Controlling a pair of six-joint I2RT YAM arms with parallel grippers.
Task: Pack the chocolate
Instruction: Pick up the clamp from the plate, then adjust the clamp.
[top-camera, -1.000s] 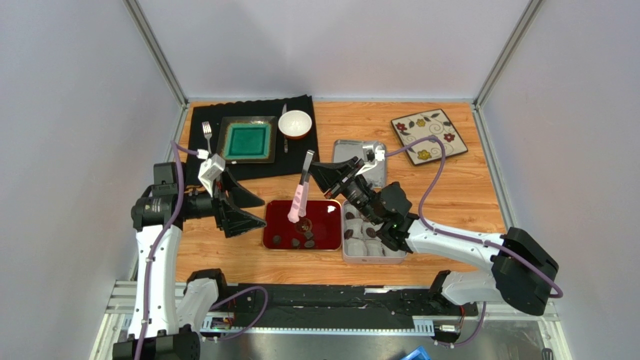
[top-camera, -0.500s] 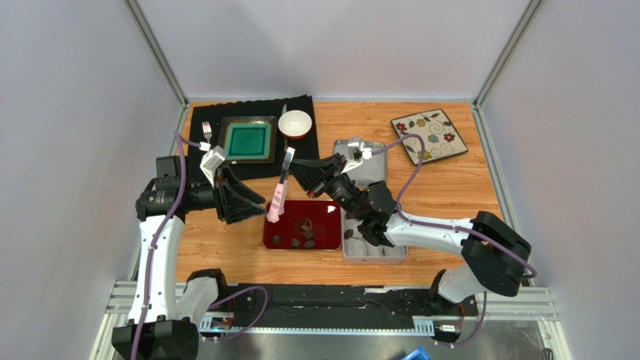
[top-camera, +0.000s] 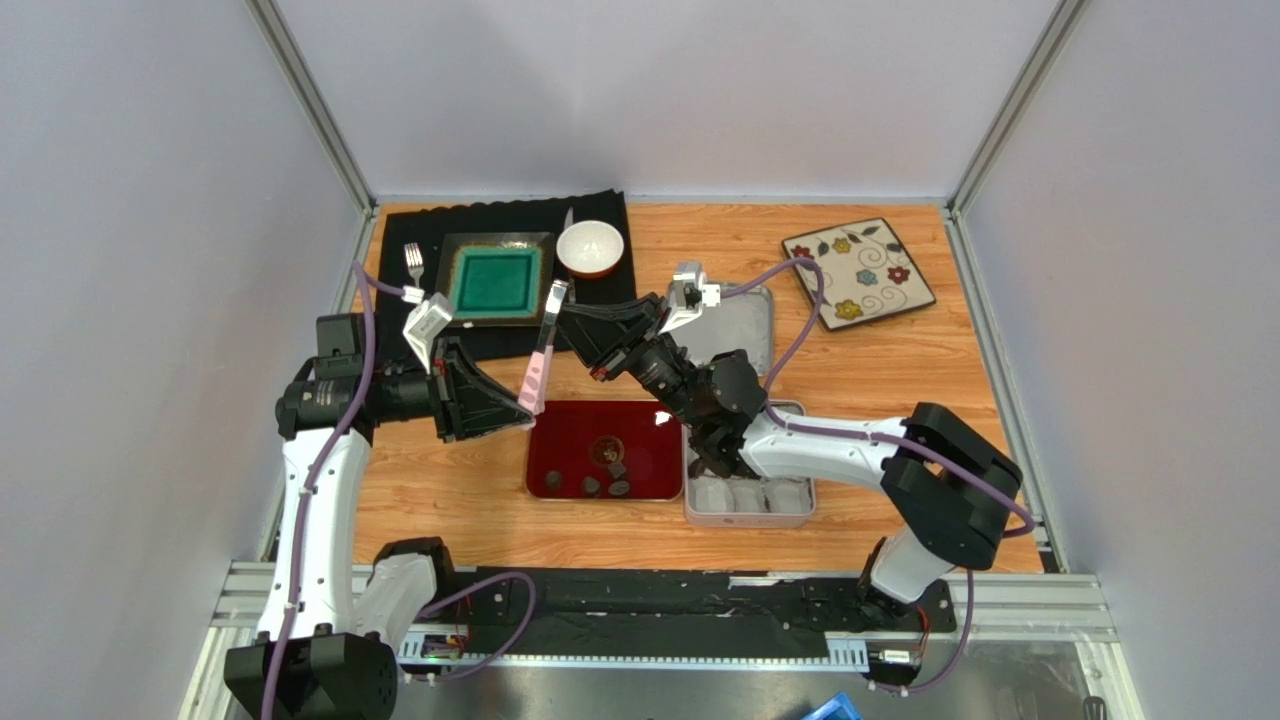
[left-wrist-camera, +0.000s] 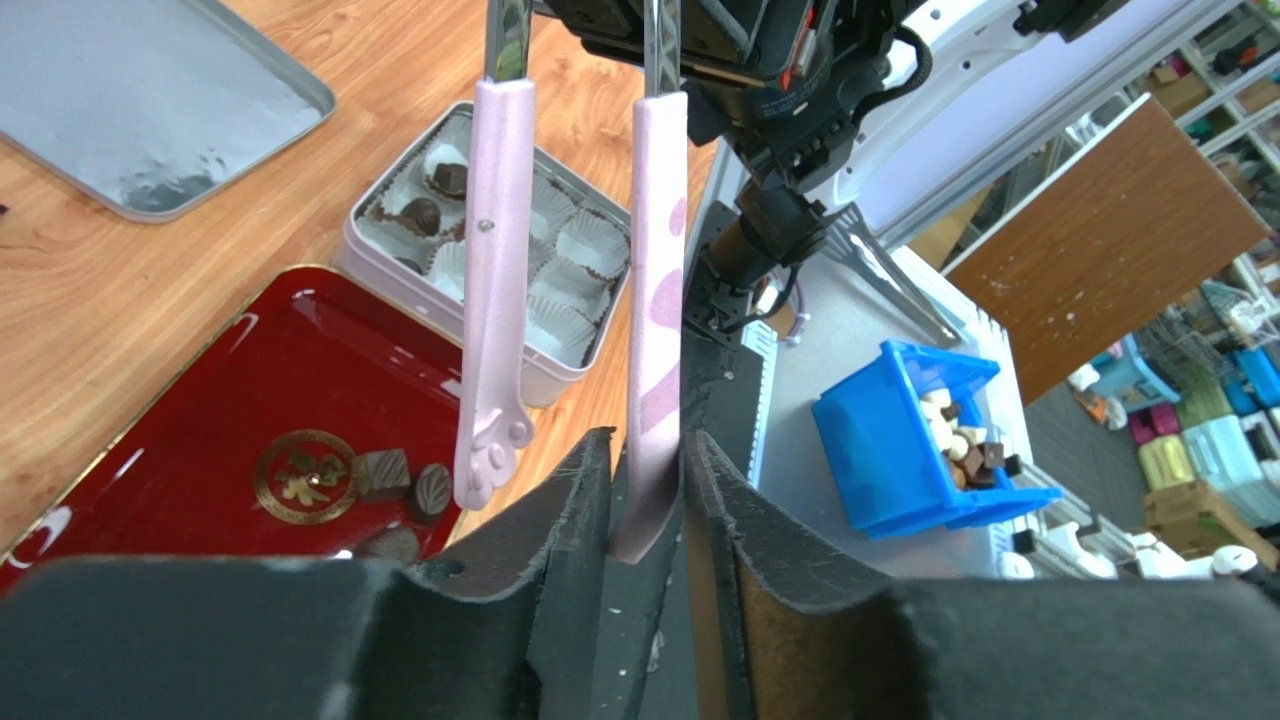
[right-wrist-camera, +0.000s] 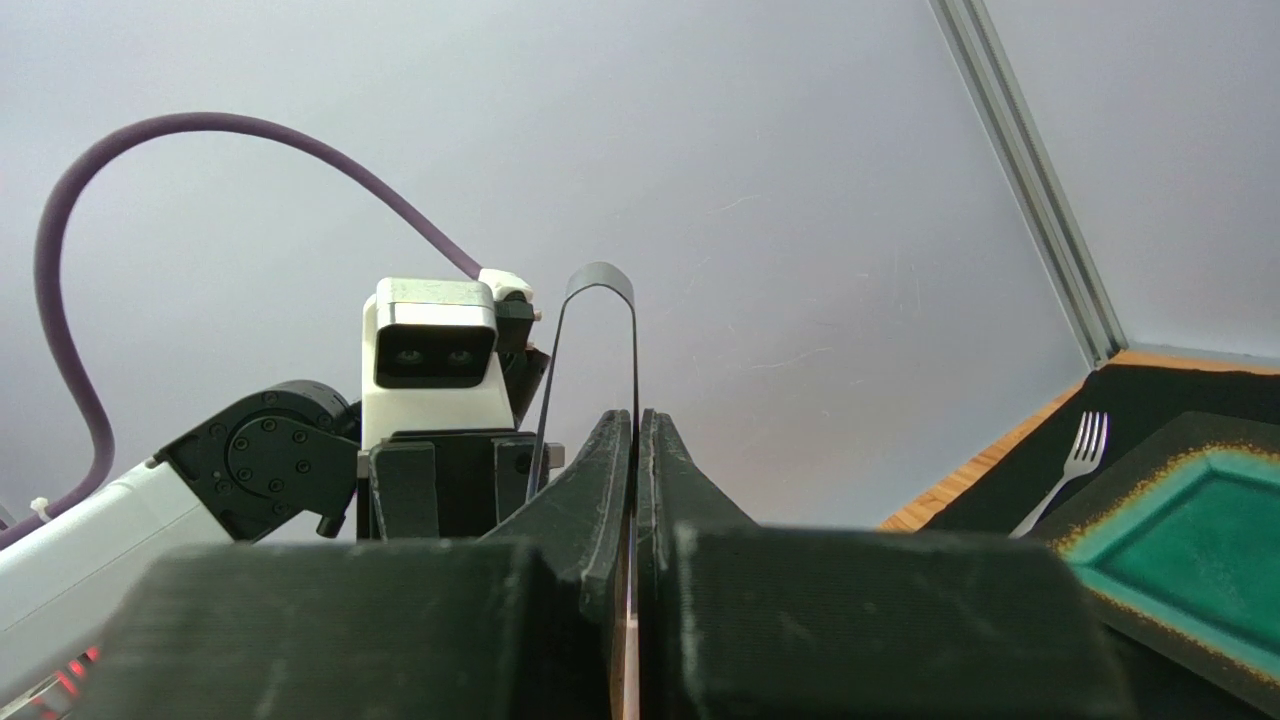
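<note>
Pink-tipped metal tongs (top-camera: 537, 375) hang between both grippers above the left edge of the red tray (top-camera: 649, 423). My right gripper (top-camera: 583, 336) is shut on one thin metal arm of the tongs (right-wrist-camera: 601, 278) near the bend. My left gripper (left-wrist-camera: 649, 443) has its fingers pressed on one pink tip of the tongs (left-wrist-camera: 657, 300); the other tip (left-wrist-camera: 493, 300) hangs free beside it. Several pieces of chocolate (left-wrist-camera: 383, 473) lie on the red tray (left-wrist-camera: 181, 390). More chocolate (left-wrist-camera: 425, 218) sits among white paper cups in the open tin (top-camera: 747, 513).
The tin's lid (top-camera: 739, 323) lies behind the tin. A teal plate (top-camera: 496, 281), a fork (top-camera: 415, 270) and a white bowl (top-camera: 589, 248) sit on a black mat at the back left. A floral plate (top-camera: 857, 273) is back right. A blue bin (left-wrist-camera: 917, 435) stands below the table.
The right arm has carried the tongs left and back, away from the tray's middle. The left gripper has narrowed around one pink tip.
</note>
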